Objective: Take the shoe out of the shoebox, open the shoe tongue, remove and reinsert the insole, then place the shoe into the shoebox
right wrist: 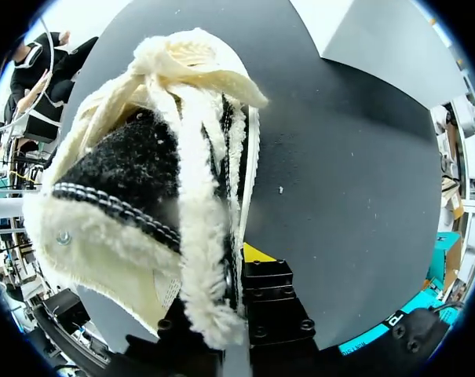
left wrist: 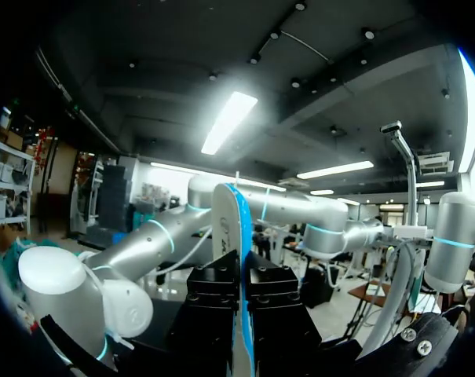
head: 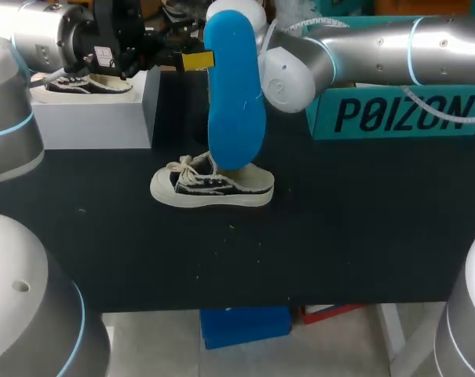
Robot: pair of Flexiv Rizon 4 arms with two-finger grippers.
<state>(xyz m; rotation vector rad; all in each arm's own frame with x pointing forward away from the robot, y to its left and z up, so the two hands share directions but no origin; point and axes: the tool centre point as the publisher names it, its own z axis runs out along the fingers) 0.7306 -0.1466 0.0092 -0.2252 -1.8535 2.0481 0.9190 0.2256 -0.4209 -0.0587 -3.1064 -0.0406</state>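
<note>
Left fingers (left wrist: pixel 272 290) clamped on the long blue foam insole (head: pixel 235 94), held upright, edge-on between them. Right fingers (right wrist: pixel 257 253) clamped on the side wall of the black-and-cream fleecy lace-up shoe (head: pixel 213 187). The shoe stands on the black counter (head: pixel 339 220), directly below the insole and outside the white shoebox (head: pixel 96 118).

The overhead camera looks down on the shoe (head: pixel 212 187) from the side. The right wrist camera hugs that shoe; the left wrist's tilts ceilingward.
</note>
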